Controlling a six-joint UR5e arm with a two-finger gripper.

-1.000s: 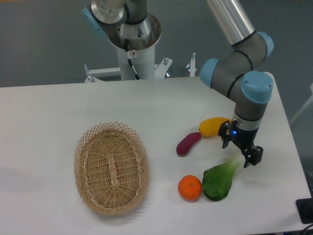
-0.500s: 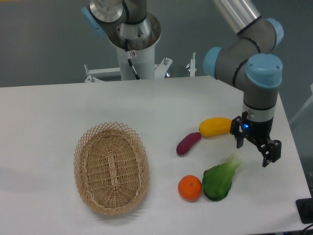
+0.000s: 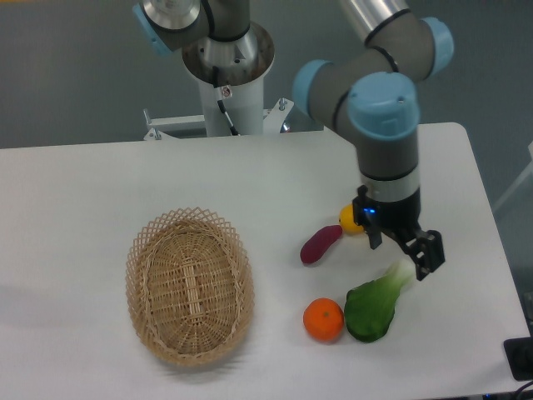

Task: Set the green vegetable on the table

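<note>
- Lying flat on the large white smooth-topped table, the bok-choy-like green vegetable with dark leaves and a pale stalk end sat well below the black two-finger pincer, its pale stalk tip pointing up toward the lower finger but well below it.
- The pincer's fingers stood apart with nothing between them, one finger up and to the left, the other down and to the right, and both hung well above the tabletop.
- The leafy dark end of the vegetable lay farther from the pincer, down and to the left, touching or nearly touching the round orange fruit.
- A purple eggplant-like piece lay to the left of the pincer, slanted, and apart from the vegetable.
- A yellow piece showed just up and left of the pincer, mostly hidden behind the wrist.
- An oval woven wicker basket stood well to the left of the pincer, far from the vegetable.
- The grey arm with pale blue joint caps rose straight above the pincer.
- Behind the table stood the arm's white pedestal against a plain grey-blue wall.
</note>
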